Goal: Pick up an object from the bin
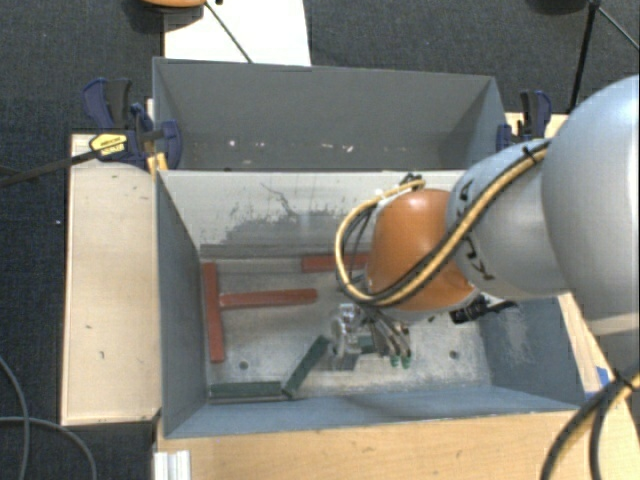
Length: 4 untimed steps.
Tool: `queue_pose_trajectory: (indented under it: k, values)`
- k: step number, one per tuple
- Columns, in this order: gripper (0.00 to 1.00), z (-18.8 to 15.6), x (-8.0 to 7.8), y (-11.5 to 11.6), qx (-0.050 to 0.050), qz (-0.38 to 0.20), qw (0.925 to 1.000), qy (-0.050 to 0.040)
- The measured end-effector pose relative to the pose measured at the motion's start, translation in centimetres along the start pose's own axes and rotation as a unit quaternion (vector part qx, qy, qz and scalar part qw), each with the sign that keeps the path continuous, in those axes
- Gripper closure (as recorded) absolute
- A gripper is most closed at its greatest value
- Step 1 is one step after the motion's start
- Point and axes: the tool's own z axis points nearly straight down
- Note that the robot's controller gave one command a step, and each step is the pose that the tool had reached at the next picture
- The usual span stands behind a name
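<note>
The gripper [366,344] hangs low over the floor of the bin [452,356], tucked under the arm's orange cover [410,253]. I cannot tell whether it is wide, narrow or closed on anything, because the cover and cables shade it.

The nearest thing is a tilted dark green bar [306,366]. Its upper end lies right at the gripper, touching it or just beside it, though I cannot say which. Its long axis runs slantwise away from the gripper, down toward the near wall and to the view's left. There its far end meets a second dark green bar [245,392], which lies flat along that wall.

If the tilted bar is the target, the step in hand is judged to be settling onto it. A good grasp would close across its narrow width, square to that slanted axis, and would sit nearer its middle than its tip. A hold at the very end would likely let the bar swing or slip. The lift should go straight up, so that the far end does not drag on the flat bar.

Farther out from the gripper lie three red bars. One lies crosswise [268,297]. One lies beyond the gripper, partly under the cover [322,263]. The farthest lies along the side wall [213,318]. All three lie well clear of the grasp.
</note>
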Motion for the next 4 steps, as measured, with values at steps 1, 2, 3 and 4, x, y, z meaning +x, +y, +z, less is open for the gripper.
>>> queue_pose_trajectory:
  k: [1,2,3,4]
  values:
    - [0.00,0.0,0.0,0.0,0.000,0.002,1.0000,-0.0001]
    - [1.00,0.0,0.0,0.0,0.000,0.004,1.0000,0.0000]
    - [1.00,0.0,0.0,0.0,0.000,0.004,1.0000,0.0000]
    - [0.00,-3.3,1.5,-1.8,0.000,-0.158,0.9875,-0.0001]
